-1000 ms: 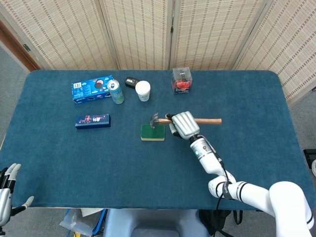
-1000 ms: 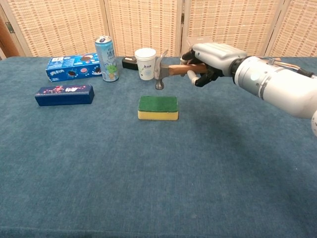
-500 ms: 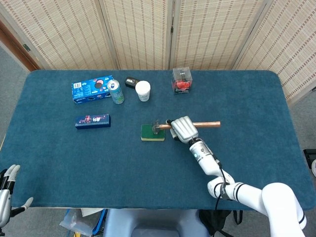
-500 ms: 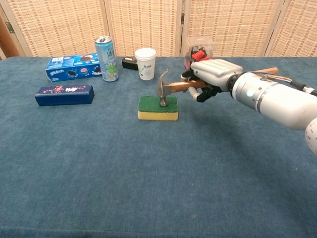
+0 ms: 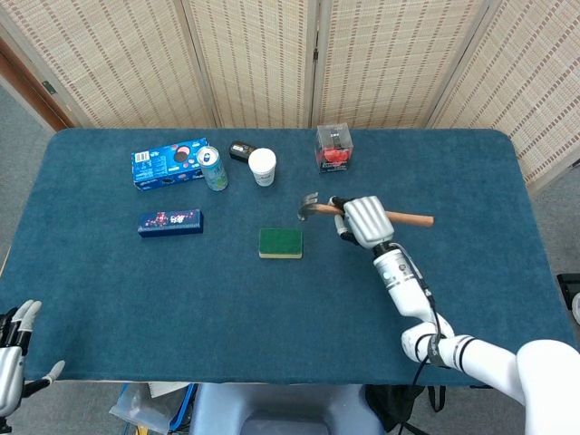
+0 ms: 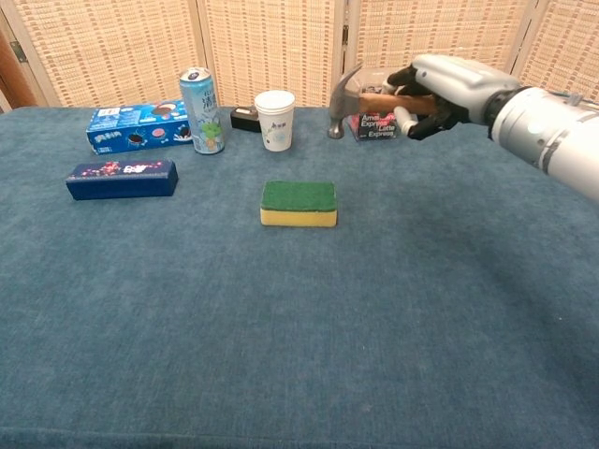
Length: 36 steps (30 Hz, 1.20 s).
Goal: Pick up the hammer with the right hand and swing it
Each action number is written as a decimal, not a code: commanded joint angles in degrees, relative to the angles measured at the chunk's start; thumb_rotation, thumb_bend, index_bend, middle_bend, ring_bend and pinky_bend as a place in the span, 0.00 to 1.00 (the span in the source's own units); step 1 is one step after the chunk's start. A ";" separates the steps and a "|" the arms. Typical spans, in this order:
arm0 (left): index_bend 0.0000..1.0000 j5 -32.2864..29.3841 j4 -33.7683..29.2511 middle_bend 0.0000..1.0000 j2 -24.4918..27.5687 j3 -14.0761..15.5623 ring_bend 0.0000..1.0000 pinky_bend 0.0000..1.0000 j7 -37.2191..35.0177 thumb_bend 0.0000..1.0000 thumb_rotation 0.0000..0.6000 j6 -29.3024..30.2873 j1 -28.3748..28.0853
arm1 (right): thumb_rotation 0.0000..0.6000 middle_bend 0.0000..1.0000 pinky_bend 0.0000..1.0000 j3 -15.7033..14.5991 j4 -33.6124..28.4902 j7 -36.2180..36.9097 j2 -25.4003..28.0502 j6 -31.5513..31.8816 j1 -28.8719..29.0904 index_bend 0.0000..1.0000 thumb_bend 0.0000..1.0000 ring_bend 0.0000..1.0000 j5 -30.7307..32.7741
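My right hand (image 5: 364, 220) (image 6: 440, 82) grips the wooden handle of the hammer (image 5: 410, 217) (image 6: 372, 99) and holds it raised above the table. The steel head (image 5: 308, 207) (image 6: 342, 97) points left, up and to the right of the green and yellow sponge (image 5: 280, 243) (image 6: 299, 203). The handle's free end sticks out right of the hand in the head view. My left hand (image 5: 13, 353) hangs off the table's front left corner with its fingers apart, holding nothing.
Along the back stand a blue cookie box (image 5: 168, 164) (image 6: 136, 126), a drink can (image 5: 213, 169) (image 6: 200, 110), a white cup (image 5: 262, 167) (image 6: 274, 120), a small black item (image 5: 241, 150) and a clear box with red contents (image 5: 333, 148). A dark blue box (image 5: 169, 222) (image 6: 122, 179) lies left.
The hammer went down onto the sponge half a second ago. My right hand has since lifted it up and to the right, away from the sponge.
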 commanded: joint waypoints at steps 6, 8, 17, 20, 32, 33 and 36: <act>0.00 0.18 -0.84 0.00 0.23 -0.07 0.00 0.00 1.21 0.18 1.00 -0.51 -0.45 | 1.00 0.76 0.69 -0.55 1.61 4.24 3.18 -2.22 -3.67 0.67 0.72 0.65 3.05; 0.00 0.28 -1.11 0.00 0.13 -0.05 0.00 0.00 1.77 0.18 1.00 -0.80 -0.67 | 1.00 0.75 0.69 -1.22 2.62 4.65 3.51 -3.15 -4.27 0.67 0.72 0.63 3.28; 0.00 0.12 -2.66 0.00 0.10 -0.20 0.00 0.00 3.67 0.18 1.00 -1.49 -1.25 | 1.00 0.54 0.56 -2.50 7.23 9.52 3.18 -7.39 -5.48 0.37 0.47 0.43 3.40; 0.00 0.00 -2.91 0.00 0.17 -0.13 0.00 0.00 3.97 0.18 1.00 -1.50 -1.20 | 1.00 0.39 0.46 -2.55 8.07 11.60 3.21 -7.63 -5.81 0.24 0.26 0.31 2.71; 0.00 -0.67 -2.99 0.00 0.48 -0.63 0.00 0.00 3.98 0.18 1.00 -2.01 -1.74 | 1.00 0.18 0.29 -3.55 3.03 18.68 11.80 -2.56 -10.87 0.04 0.09 0.15 -1.82; 0.00 -0.78 -2.97 0.00 0.54 -0.70 0.00 0.00 3.91 0.18 1.00 -2.11 -1.82 | 1.00 0.18 0.29 -3.74 1.42 18.83 13.43 -1.23 -11.96 0.04 0.10 0.15 -2.19; 0.00 -1.03 -2.93 0.00 0.72 -0.94 0.00 0.00 3.89 0.18 1.00 -2.43 -2.12 | 1.00 0.21 0.29 -4.49 -3.30 18.04 17.95 2.50 -15.14 0.04 0.12 0.15 -3.01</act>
